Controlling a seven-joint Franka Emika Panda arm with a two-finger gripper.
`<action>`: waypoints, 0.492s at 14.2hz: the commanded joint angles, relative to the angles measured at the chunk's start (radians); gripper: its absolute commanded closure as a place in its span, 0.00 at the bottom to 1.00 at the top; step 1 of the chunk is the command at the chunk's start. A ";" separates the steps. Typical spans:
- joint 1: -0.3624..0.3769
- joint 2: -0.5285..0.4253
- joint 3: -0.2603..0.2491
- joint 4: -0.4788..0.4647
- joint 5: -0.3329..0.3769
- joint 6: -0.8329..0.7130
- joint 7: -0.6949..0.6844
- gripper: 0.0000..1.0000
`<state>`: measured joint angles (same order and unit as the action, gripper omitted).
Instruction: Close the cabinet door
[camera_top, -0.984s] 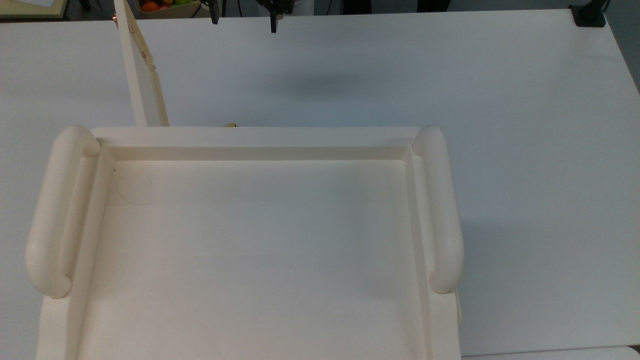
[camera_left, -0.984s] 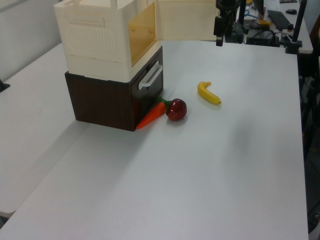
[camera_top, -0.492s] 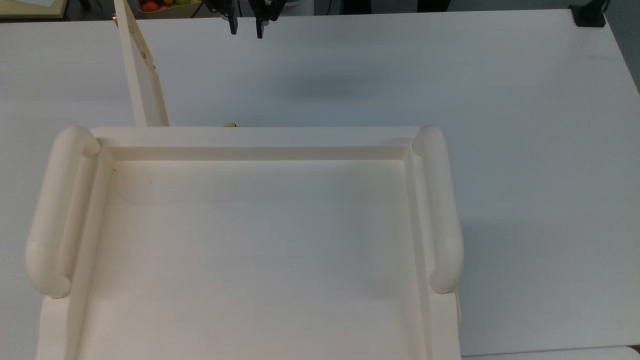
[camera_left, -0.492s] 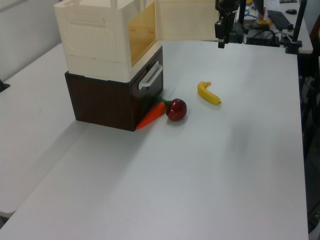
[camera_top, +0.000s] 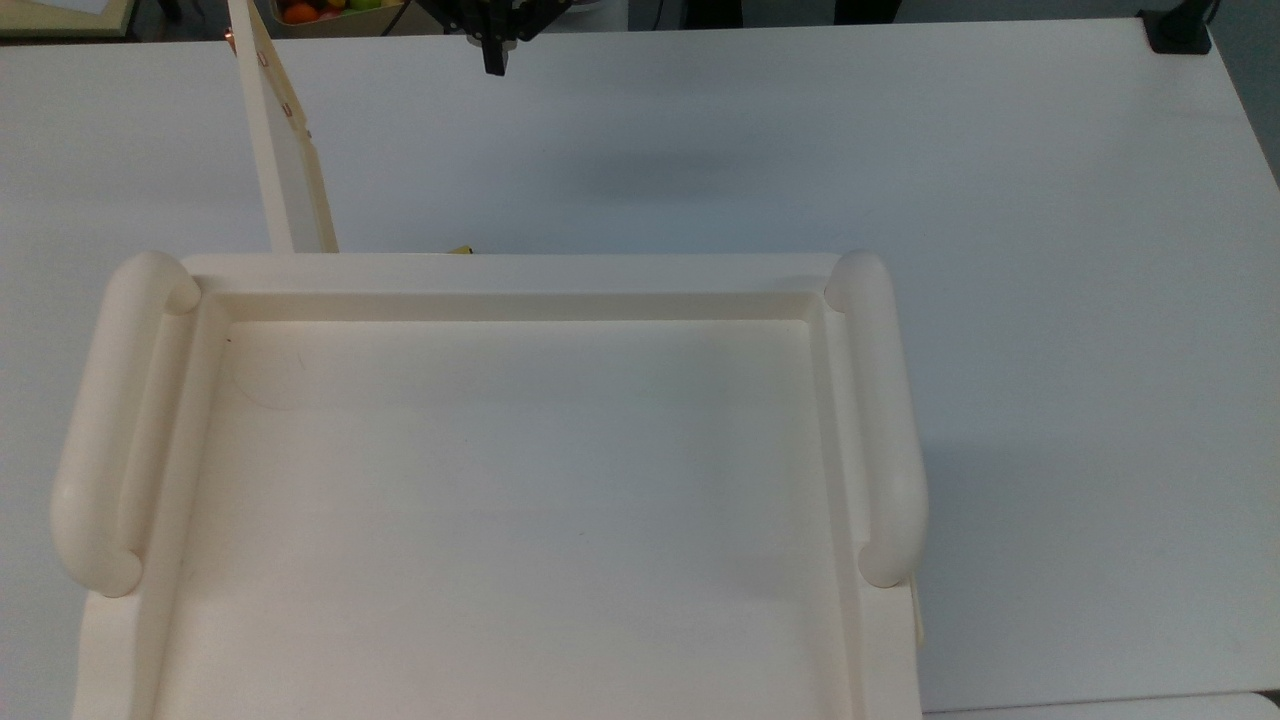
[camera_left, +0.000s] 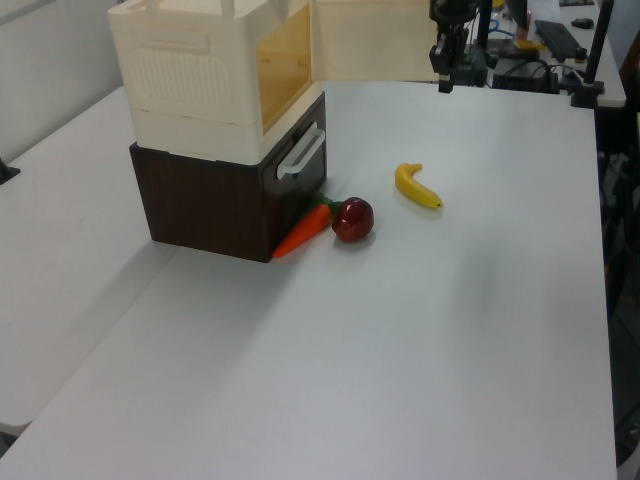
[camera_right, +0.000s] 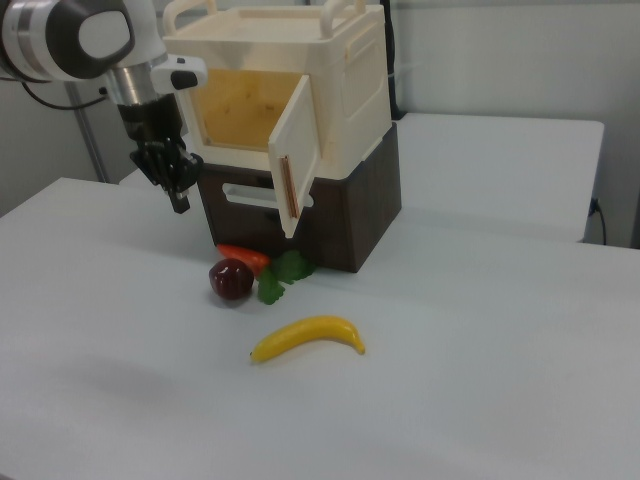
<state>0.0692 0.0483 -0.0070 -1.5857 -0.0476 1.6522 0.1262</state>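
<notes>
In the top view, you see the cabinet door (camera_top: 290, 150) standing edge-on, swung out from the cabinet's (camera_top: 500, 480) front corner on the top view's left and reaching toward the far edge of the table (camera_top: 900, 150). Small reddish fixings mark its handle near the free end. The gripper (camera_top: 493, 62) hangs at the top of the frame, well apart from the door on the top view's right, fingers drawn together into a single dark tip with nothing between them.

In the left view, the door (camera_left: 372, 40) shows its broad cream face behind the cabinet (camera_left: 215, 90), open wide, the amber interior exposed. The gripper (camera_left: 446, 82) sits just off the panel's free edge, pinched shut and empty. A banana (camera_left: 418, 186), an apple (camera_left: 352, 219) and a carrot (camera_left: 301, 232) lie on the table, below the door's swing.

In the right view, the door (camera_right: 294, 165) hangs ajar with its slim handle (camera_right: 289, 186) facing you. The gripper (camera_right: 176, 185) is near the cabinet's front, clear of the panel.

Judge the door as thin, light, rigid plastic on a free hinge: no grasp needed. Press on the flat outer face near the handle edge, far from the hinge, and push gently, since the smooth surface may let the fingertips slide.
</notes>
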 joint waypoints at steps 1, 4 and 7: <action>-0.002 -0.011 -0.016 0.079 0.038 -0.022 -0.013 1.00; -0.003 -0.018 -0.018 0.159 0.038 -0.022 -0.010 1.00; -0.022 -0.022 -0.019 0.228 0.035 -0.019 -0.010 1.00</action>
<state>0.0639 0.0317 -0.0164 -1.4236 -0.0341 1.6522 0.1262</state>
